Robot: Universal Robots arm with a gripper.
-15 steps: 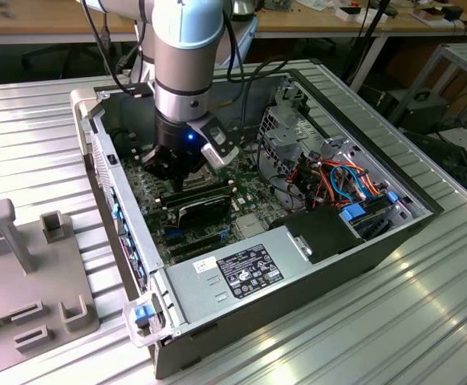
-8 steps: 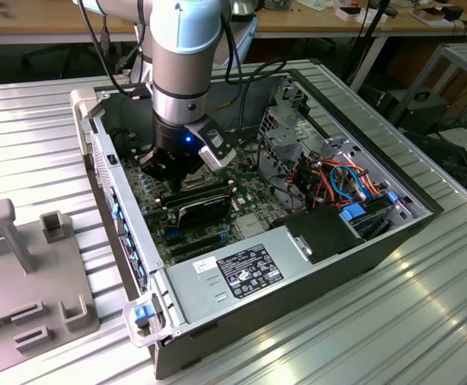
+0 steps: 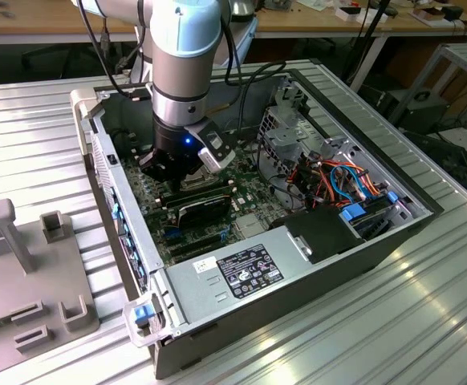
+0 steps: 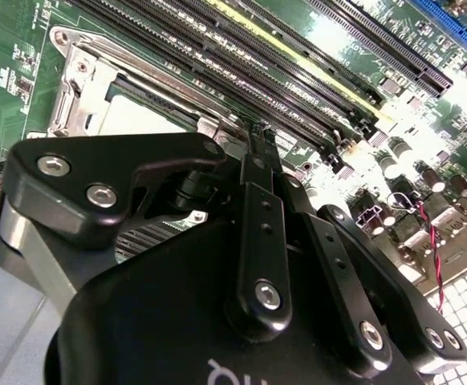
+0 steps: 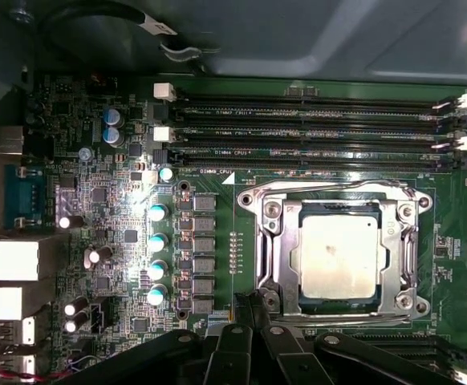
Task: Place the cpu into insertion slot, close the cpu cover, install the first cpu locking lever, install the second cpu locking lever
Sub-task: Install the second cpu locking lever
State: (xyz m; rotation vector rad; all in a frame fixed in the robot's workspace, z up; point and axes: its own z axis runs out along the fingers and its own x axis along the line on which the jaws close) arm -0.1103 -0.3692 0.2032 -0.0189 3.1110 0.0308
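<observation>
Silver-grey square cpu [image 5: 339,255] sits flat under the thin metal cpu cover [image 5: 275,241]. Black gripper [image 5: 255,309] fingers are pressed together, holding nothing, above the green motherboard [image 5: 129,216].

Ribbed metal table [image 3: 426,305] under open computer case [image 3: 241,277] and grey fixture block [image 3: 25,273].

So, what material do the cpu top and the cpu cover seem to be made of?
The cpu top looks like matte silver-grey metal, pale and lightly smudged. The cpu cover looks like thin bright steel plate, shiny at its edges. Both are judged by look alone.
</observation>
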